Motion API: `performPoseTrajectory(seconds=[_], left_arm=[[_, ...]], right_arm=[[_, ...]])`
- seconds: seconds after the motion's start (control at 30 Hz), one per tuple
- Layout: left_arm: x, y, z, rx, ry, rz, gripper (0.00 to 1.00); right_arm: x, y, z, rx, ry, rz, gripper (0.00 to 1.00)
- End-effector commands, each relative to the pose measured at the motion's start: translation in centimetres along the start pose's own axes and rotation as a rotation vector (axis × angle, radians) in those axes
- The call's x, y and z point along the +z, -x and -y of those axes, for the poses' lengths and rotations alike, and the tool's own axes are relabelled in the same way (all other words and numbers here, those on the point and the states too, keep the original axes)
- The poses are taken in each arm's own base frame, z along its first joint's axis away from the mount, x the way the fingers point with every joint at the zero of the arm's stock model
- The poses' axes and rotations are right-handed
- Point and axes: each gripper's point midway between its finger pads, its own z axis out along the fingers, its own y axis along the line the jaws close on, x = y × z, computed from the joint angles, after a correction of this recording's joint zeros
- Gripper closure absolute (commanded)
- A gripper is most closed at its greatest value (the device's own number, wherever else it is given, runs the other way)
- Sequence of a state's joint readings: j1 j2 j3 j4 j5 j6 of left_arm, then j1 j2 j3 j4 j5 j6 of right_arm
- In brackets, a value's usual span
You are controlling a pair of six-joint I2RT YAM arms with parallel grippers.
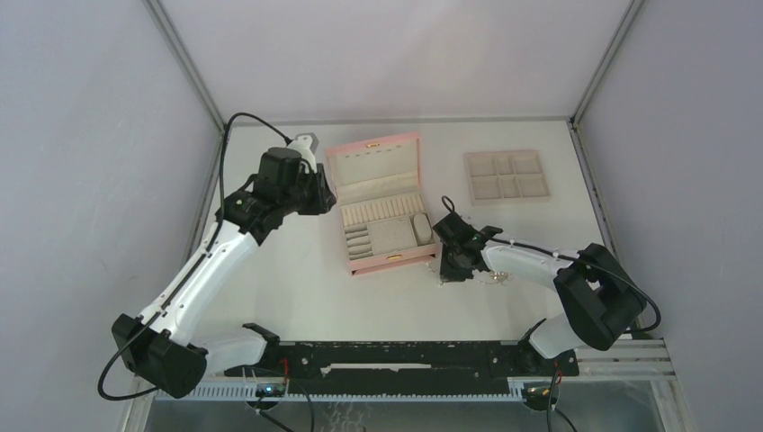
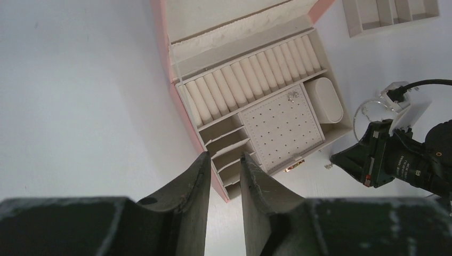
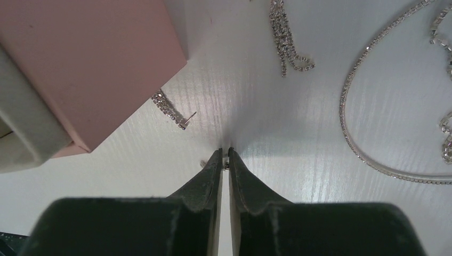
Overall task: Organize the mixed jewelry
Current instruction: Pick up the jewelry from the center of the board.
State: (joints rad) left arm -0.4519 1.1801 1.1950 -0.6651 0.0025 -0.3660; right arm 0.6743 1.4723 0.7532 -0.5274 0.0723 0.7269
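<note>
**Right end effector pinching down beside the pink box**

The right end effector (image 3: 225,152) is touching its tips to the tabletop (image 3: 256,122), with the jaws standing almost together around a tiny silver bit (image 3: 226,166). Whether it is gripping that bit, I cannot tell. An earring (image 3: 170,109) is lying just beside the pink box (image 3: 90,53). A dangling earring (image 3: 288,42) and the necklace (image 3: 345,101) are lying farther to the right. The left end effector (image 2: 225,156) is hovering by the open box's left side, its jaws parted and holding nothing. A small silver piece (image 2: 292,96) is sitting on the box's dotted panel. The tray (image 1: 468,175) is lying well apart, to the right of the box.
</note>
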Motion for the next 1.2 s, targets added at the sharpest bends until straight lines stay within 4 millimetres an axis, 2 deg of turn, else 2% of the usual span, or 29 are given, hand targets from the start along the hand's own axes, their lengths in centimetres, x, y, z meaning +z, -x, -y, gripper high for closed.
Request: performPoseTrajectory(seconds=[0.0, 0.2, 0.43, 0.57, 0.67, 0.73, 0.83, 1.0, 1.17], left_arm=[[-0.4, 1.3, 0.9, 0.007, -0.033, 0.038, 0.68], [-0.3, 1.5, 1.0, 0.010, -0.036, 0.038, 0.68], [-0.2, 1.8, 2.3, 0.016, -0.094, 0.014, 0.67], [0.0, 1.9, 3.9, 0.044, -0.169, -0.022, 0.64], [-0.1, 2.0, 4.1, 0.080, -0.155, -0.056, 0.60], [-0.5, 2.2, 4.6, 0.088, -0.179, -0.055, 0.54], [-1.0, 2.0, 6.6, 0.096, -0.270, -0.056, 0.45], [-1.2, 0.7, 10.3, 0.140, -0.391, -0.095, 0.42], [-1.0, -0.4, 13.0, 0.165, -0.487, -0.110, 0.42]], right_arm=[[-0.1, 0.6, -0.2, 0.007, 0.010, 0.023, 0.86], [-0.2, 0.8, -0.1, 0.012, 0.012, 0.024, 0.99], [-1.6, 1.8, -0.8, 0.013, 0.070, 0.046, 1.00], [-4.2, 3.7, -2.0, 0.015, 0.148, 0.102, 1.00], [-6.4, 4.9, -3.5, 0.029, 0.238, 0.122, 1.00], [-7.8, 6.0, -4.4, 0.036, 0.275, 0.146, 1.00], [-10.1, 7.8, -6.1, 0.035, 0.329, 0.191, 1.00], [-14.0, 11.1, -9.1, 0.039, 0.420, 0.264, 1.00], [-15.3, 12.6, -11.4, 0.069, 0.489, 0.267, 1.00]])
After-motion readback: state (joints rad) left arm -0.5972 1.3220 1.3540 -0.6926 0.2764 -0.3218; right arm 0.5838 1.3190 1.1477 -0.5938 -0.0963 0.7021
